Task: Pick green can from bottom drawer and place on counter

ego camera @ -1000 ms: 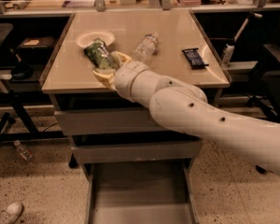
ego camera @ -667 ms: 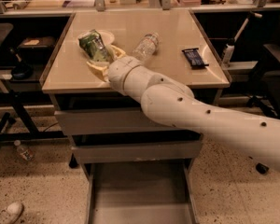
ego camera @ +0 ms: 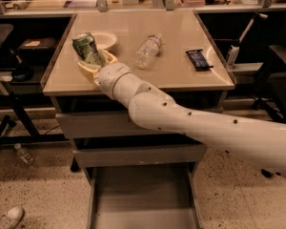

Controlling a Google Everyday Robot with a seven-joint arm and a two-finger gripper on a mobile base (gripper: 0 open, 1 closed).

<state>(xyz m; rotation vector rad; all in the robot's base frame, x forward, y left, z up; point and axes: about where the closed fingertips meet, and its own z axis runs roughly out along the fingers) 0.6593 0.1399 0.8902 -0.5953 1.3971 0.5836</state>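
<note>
Carried further up and left since a moment ago, the green can (ego camera: 87, 48) sits tilted in the hand (ego camera: 93, 61), whose fingers are clamped around it. At the bottom of the frame the bottom drawer (ego camera: 143, 202) stands pulled out, seemingly done with. The can is at the left of the glossy beige surface (ego camera: 174, 68), beside a white paper plate (ego camera: 106, 38), likely about to be set down. Farther right lie a clear water bottle (ego camera: 148, 50) and a dark wrapped bar (ego camera: 199, 59). A cluttered workbench (ego camera: 62, 1) runs behind.

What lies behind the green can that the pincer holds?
A round white plate lies on the beige counter behind the green patterned can, which hides the plate's left edge. The cream pincer grips the can at the counter's left side.
</note>
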